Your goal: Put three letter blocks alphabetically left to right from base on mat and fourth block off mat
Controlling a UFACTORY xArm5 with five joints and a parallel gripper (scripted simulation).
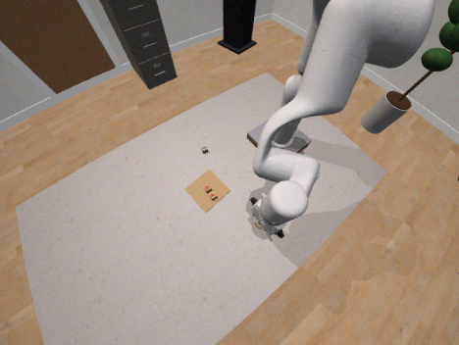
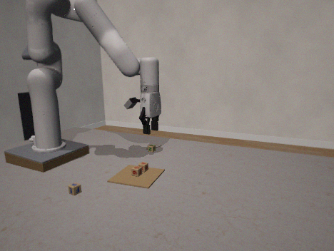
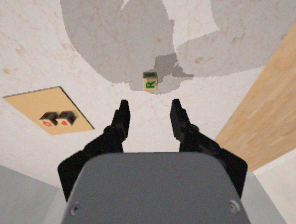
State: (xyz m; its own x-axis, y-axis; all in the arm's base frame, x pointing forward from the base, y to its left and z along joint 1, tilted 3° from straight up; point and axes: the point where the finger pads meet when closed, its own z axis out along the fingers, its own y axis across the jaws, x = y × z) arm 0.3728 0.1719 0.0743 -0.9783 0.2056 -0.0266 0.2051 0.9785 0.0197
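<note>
My gripper (image 2: 150,130) (image 3: 150,107) is open and empty, its fingers partly drawn in, above the rug. A block with a green R on top (image 1: 258,224) (image 2: 151,148) (image 3: 150,84) lies below it on the rug, off the mat. The tan mat (image 1: 196,190) (image 2: 119,177) (image 3: 27,102) lies flat. It bears two red-letter blocks close together: one (image 1: 207,188) (image 2: 136,171) (image 3: 48,120) looks like Q or O, and the other (image 1: 212,196) (image 2: 144,166) (image 3: 65,119) has a letter too small to read surely. A blue-marked block (image 1: 204,149) (image 2: 75,189) lies off the mat.
The robot's base plate (image 1: 256,138) (image 2: 44,162) stands to one side of the mat and the green-letter block. The arm's shadow falls around the green-letter block. The grey rug (image 1: 123,221) (image 2: 214,214) surrounds the mat, with wooden floor (image 1: 343,294) past its edge.
</note>
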